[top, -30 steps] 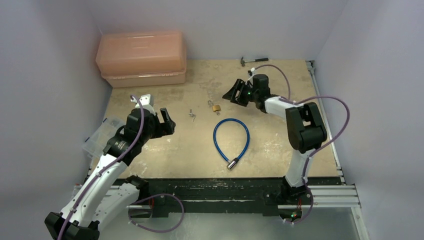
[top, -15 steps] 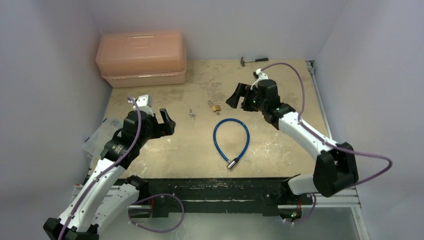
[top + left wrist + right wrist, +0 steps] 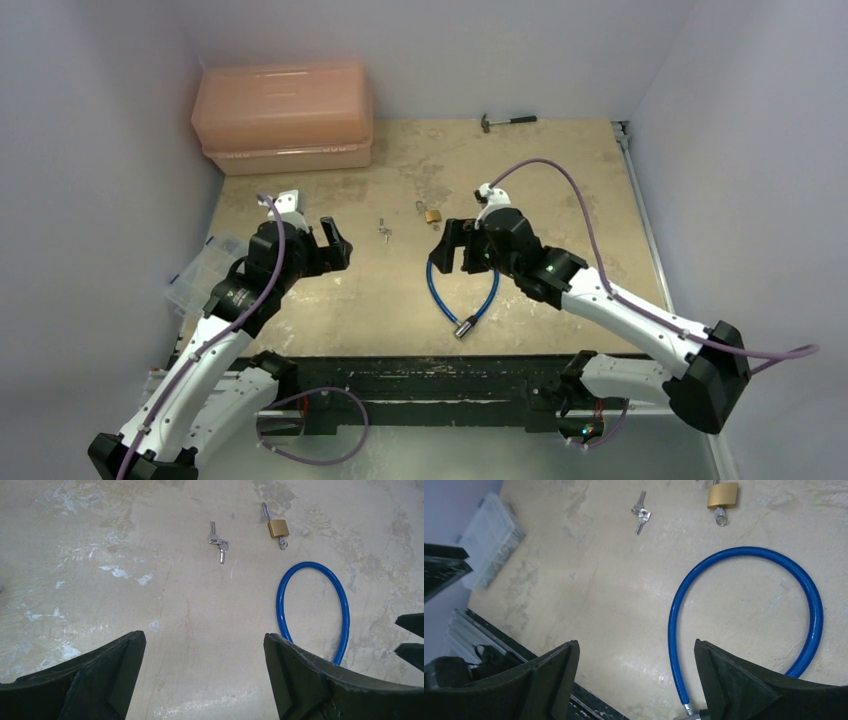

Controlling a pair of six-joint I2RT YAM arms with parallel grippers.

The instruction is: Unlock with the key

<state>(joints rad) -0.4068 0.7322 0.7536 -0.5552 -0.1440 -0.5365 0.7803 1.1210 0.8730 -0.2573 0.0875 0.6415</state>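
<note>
The key [image 3: 384, 229] is a tiny silvery bunch lying flat on the table, left of the small brass padlock [image 3: 432, 214]. Both show in the left wrist view, key [image 3: 218, 542] and padlock [image 3: 278, 528], and in the right wrist view, key [image 3: 640, 514] and padlock [image 3: 723, 496]. A blue cable loop [image 3: 437, 298] lies below the padlock. My left gripper [image 3: 338, 243] is open and empty, left of the key [image 3: 202, 640]. My right gripper [image 3: 455, 255] is open and empty, above the cable's upper left part [image 3: 636, 645].
A pink plastic box [image 3: 285, 115] stands at the back left. A small hammer [image 3: 508, 121] lies at the back. A clear plastic case [image 3: 200, 275] sits at the left edge. The cable's silver end [image 3: 464, 328] lies near the front rail.
My right arm has swung from the back right of the padlock forward and left, to above the blue cable. The left arm has barely moved. Key and padlock lie as before.
</note>
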